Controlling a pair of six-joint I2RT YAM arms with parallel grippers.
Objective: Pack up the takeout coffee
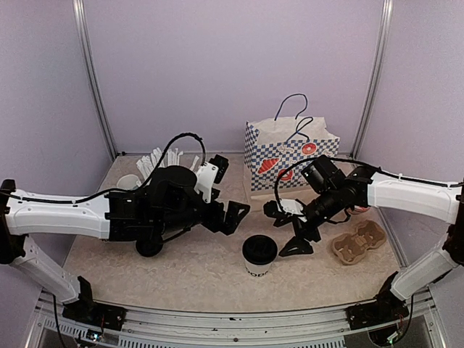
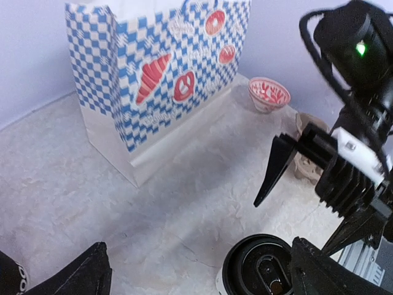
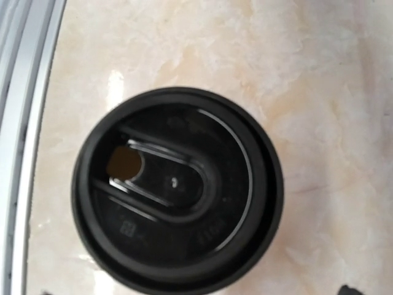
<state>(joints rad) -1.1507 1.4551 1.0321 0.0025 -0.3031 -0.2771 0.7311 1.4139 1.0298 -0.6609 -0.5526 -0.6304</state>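
The pale marbled table [image 1: 196, 268] is enclosed by lilac walls [image 1: 217, 65]. One lidded white cup [image 1: 259, 255] stands upright, near centre. The left gripper [image 2: 199, 258] and right gripper [image 1: 288, 229] flank it, both spread wide and empty. A checkered bag [image 1: 290, 156] stands at the far side.

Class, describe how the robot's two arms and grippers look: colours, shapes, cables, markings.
The left arm and right arm have white shells with black joints and black cables looping alongside. The left gripper and right gripper have black, pointed, wedge-shaped fingers and a white block. A green light shows on the right wrist.
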